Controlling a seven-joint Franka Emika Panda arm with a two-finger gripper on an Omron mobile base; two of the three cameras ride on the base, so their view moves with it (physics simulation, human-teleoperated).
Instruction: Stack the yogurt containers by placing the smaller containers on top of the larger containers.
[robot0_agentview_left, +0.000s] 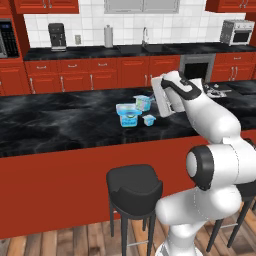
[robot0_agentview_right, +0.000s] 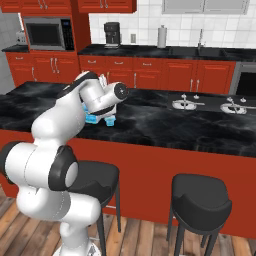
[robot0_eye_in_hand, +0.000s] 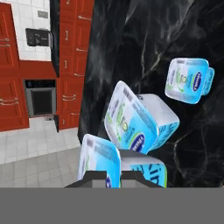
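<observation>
A long black marble-patterned island counter (robot0_agentview_left: 60, 122) on a red base carries the work, with red wooden cabinets (robot0_agentview_left: 75, 75) and a white-tiled back wall (robot0_agentview_left: 90, 25) beyond it and two black padded bar stools (robot0_agentview_right: 200, 205) on the wood floor at its near side. A grey coffee machine (robot0_agentview_left: 57, 36) and a steel toaster oven (robot0_agentview_left: 237, 31) stand on the far counter.

The white arm reaches forward over the island, its hand tipped sideways, and the dark two-finger gripper (robot0_eye_in_hand: 113, 178) points nearly level at the tubs from beside them. Its tips show only as small dark stubs at the foot of the hand view, so whether the jaws are spread or closed cannot be told.

Just ahead of the fingers sits the wide squat light-blue plastic tub with a pale rimmed lid (robot0_eye_in_hand: 138, 120), near the middle of the hand view. The mid-sized teal-blue tapered cup (robot0_eye_in_hand: 109, 166) lies closest, right at the fingertips; contact cannot be judged. The tiny white cup with a blue band (robot0_eye_in_hand: 189, 79) stands furthest from the gripper, apart from the other two on the black top.

In the left base view all three cluster just left of the hand.
</observation>
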